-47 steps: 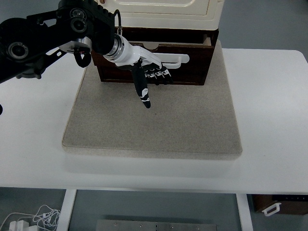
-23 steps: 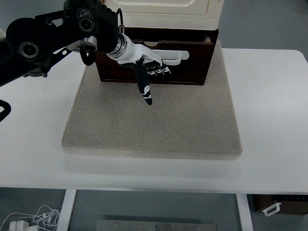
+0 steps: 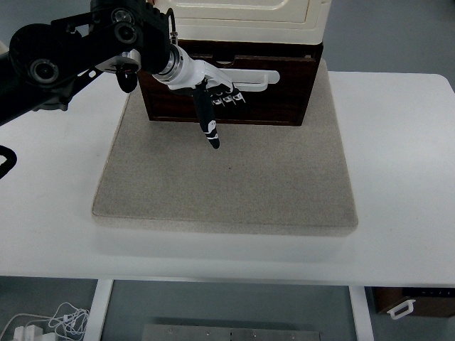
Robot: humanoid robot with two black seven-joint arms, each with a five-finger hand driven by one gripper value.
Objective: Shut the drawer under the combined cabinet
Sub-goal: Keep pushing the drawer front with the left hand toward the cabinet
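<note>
One arm reaches in from the left, and its left robot hand (image 3: pixel 213 96) rests against the dark wooden drawer (image 3: pixel 234 92) front just below the white handle (image 3: pixel 252 76), fingers curled with one pointing down over the grey mat (image 3: pixel 227 177), gripping nothing. That drawer sits at the bottom of the cream cabinet (image 3: pixel 245 18) at the mat's far edge on the white desk (image 3: pixel 405 163), looking nearly pushed in.

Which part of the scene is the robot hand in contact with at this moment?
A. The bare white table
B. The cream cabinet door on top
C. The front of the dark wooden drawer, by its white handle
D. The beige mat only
C: the left robot hand has its curled fingers against the front of the dark drawer, just below the white handle, while its thumb points down over the beige mat.
</note>
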